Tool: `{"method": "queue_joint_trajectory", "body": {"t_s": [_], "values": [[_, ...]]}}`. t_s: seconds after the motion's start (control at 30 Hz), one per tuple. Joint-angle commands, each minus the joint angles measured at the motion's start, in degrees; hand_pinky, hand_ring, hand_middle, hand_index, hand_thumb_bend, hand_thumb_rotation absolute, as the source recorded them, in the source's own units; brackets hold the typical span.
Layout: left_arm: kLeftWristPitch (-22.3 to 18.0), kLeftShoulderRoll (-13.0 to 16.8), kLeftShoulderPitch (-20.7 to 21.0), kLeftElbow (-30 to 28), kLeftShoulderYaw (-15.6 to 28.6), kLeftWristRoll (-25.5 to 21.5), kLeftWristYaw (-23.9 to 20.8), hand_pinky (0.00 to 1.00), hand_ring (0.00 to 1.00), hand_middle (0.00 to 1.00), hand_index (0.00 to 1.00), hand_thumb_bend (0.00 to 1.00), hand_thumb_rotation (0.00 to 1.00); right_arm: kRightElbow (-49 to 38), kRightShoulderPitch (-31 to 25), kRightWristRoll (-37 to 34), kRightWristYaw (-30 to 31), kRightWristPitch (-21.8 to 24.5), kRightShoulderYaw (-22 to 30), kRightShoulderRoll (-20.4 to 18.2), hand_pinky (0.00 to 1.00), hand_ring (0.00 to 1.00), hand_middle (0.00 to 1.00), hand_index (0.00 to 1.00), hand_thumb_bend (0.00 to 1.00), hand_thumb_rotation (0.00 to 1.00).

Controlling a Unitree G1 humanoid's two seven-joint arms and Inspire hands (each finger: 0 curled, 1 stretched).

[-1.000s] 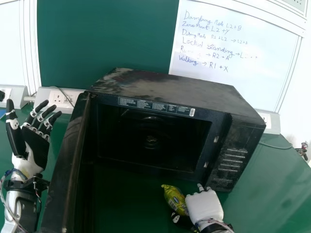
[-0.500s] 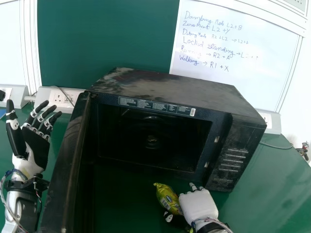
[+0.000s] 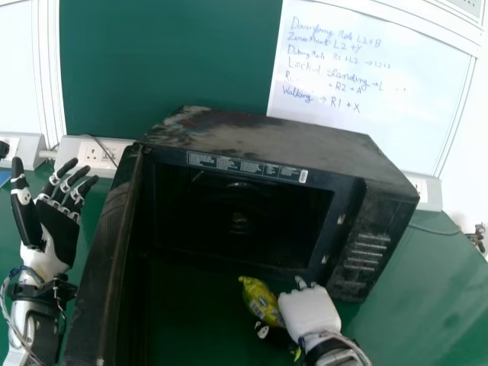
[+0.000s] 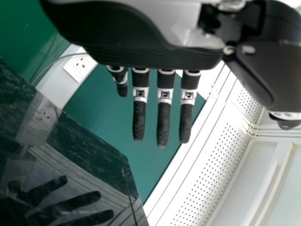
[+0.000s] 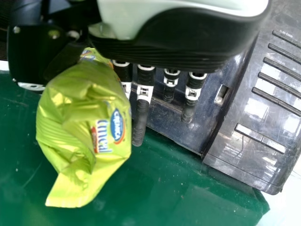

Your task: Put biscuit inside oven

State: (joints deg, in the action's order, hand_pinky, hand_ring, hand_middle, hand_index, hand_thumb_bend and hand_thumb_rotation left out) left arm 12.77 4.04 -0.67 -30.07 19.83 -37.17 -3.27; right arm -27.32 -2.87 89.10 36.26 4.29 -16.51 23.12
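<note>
In the head view my right hand [image 3: 309, 313] is in front of the oven's lower right part, with the yellow-green biscuit packet [image 3: 261, 302] at its thumb side. The right wrist view shows the packet [image 5: 84, 134] held between the thumb and the fingers of my right hand [image 5: 141, 110]. The black oven [image 3: 274, 141] stands with its door [image 3: 103, 267] swung open on the left, and its cavity [image 3: 238, 221] faces me. My left hand [image 3: 57, 229] is raised left of the door, fingers straight; it shows in the left wrist view as well [image 4: 163, 103].
The green table [image 3: 419, 282] extends right of the oven. Wall sockets [image 3: 95, 152] and a green board [image 3: 168, 61] are behind, with a handwritten white sheet [image 3: 358, 84] beside it. A cable [image 3: 435, 229] lies at the right.
My right hand has moved left and slightly up toward the oven opening, carrying the packet with it. The left hand and the oven have stayed in place.
</note>
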Motion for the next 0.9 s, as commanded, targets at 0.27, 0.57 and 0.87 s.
{"method": "queue_joint_trajectory", "body": {"t_s": [0.27,0.57,0.87], "values": [[-0.19,0.08,0.36,0.18,0.01,0.21,-0.05,0.68,0.65,0.65,0.66,0.85,0.48,-0.89,4.60,-0.57,3.78,0.09,0.37,-0.35,0.83,0.66,0.58,0.48,0.53,0.14],[0.18,-0.29,0.93,-0.11,-0.32,0.04,-0.86,0.66,0.64,0.63,0.64,0.84,0.47,-2.10,6.77,0.82,4.77,0.24,0.68,-0.58,0.81,0.65,0.59,0.48,0.52,0.13],[0.06,-0.50,0.98,-0.11,-0.67,-0.22,-0.70,0.66,0.63,0.62,0.62,0.82,0.46,-2.95,10.73,1.73,7.23,0.03,1.16,-1.16,0.82,0.66,0.59,0.49,0.52,0.13]]}}
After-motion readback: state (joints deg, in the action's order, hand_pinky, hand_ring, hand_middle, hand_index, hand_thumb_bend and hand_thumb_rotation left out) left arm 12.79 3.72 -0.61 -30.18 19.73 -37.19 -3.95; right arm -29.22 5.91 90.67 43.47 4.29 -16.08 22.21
